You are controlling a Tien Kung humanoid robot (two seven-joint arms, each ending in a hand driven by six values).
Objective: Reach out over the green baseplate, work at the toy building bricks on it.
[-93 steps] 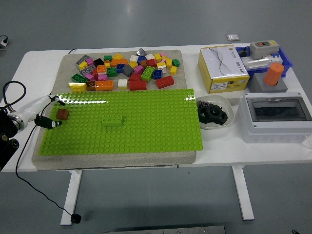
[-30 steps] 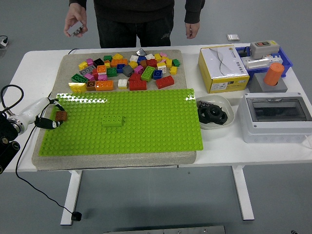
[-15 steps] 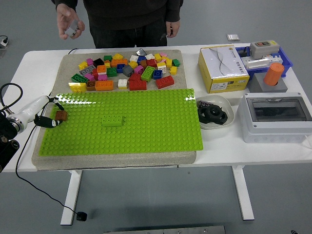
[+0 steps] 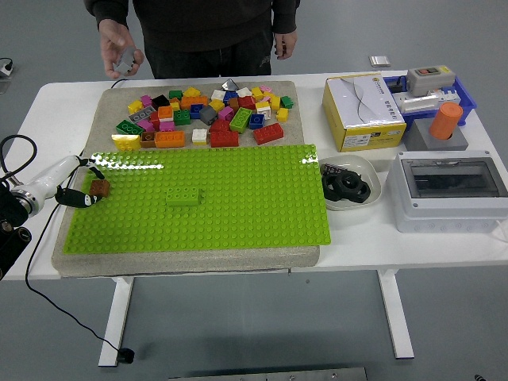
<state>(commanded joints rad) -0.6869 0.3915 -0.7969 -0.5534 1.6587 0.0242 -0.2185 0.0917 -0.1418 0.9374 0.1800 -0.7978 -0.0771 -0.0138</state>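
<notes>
White worktop [image 4: 357, 238] carries green baseplate [image 4: 198, 198] on a grey mat | head view: left hand [image 4: 75, 184] at baseplate's left edge, fingers [image 4: 73, 199] pinched around brown brick [image 4: 99, 187] | green brick [image 4: 183, 196] right of the fingers, apart | loose bricks [image 4: 202, 115] beyond | person's hand [image 4: 119, 49] holds a grey brick [image 4: 125, 57].

A lab: white bench [image 4: 48, 111], grey floor [image 4: 63, 32], electrical enclosure [image 4: 449, 190] and parts bin [image 4: 464, 99].
</notes>
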